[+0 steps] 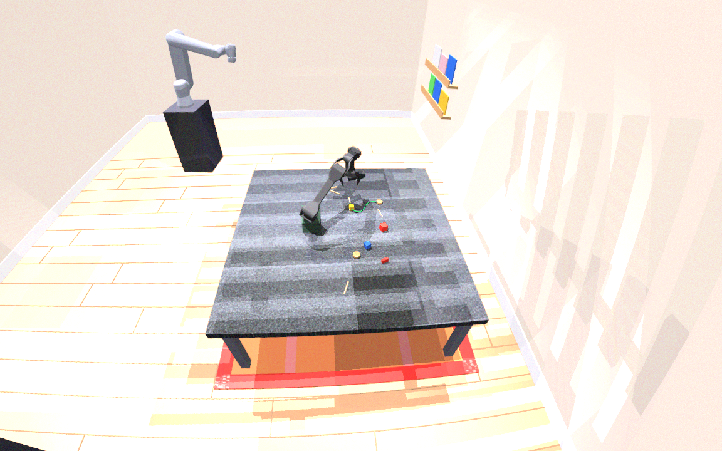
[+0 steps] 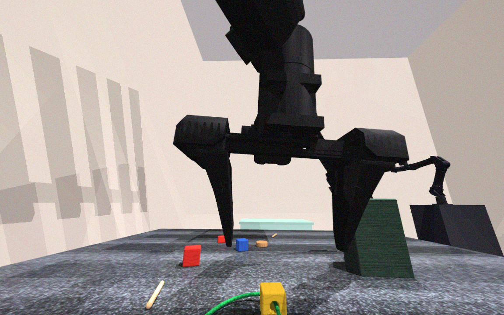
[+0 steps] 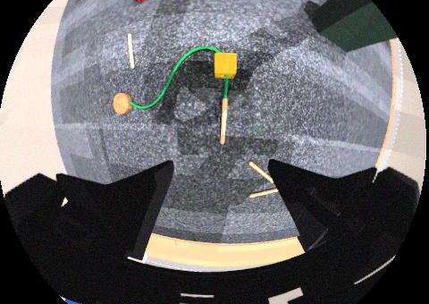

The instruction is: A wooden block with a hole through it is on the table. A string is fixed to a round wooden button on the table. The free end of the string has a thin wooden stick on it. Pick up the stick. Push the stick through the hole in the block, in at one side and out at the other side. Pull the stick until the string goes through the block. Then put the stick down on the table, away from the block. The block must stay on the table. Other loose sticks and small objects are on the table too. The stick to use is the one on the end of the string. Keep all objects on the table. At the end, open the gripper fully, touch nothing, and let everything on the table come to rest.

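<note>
From the top view, the gripper (image 1: 350, 180) (image 2: 285, 247) (image 3: 222, 164) hangs above the dark speckled table (image 1: 291, 314) (image 2: 128, 270) (image 3: 286, 116), which stands partly over a red and orange rug (image 1: 313, 378) on a pale plank floor (image 1: 72, 269); bright wall shelves (image 1: 436, 74) hold colored books. In the exterior view, its fingers are spread wide with nothing between them, and a green pedestal (image 1: 311, 225) (image 2: 383, 239) (image 3: 357, 29) stands beyond beneath plain beige walls. The wrist view shows the string's stick (image 3: 223, 121) lying on the table near the yellow block (image 1: 351, 207) (image 2: 272, 295) (image 3: 225, 64), on the side opposite where the green string (image 1: 365, 207) (image 2: 232, 299) (image 3: 172, 76) runs toward the wooden button (image 1: 379, 202) (image 3: 122, 103). The fingers touch neither.
</note>
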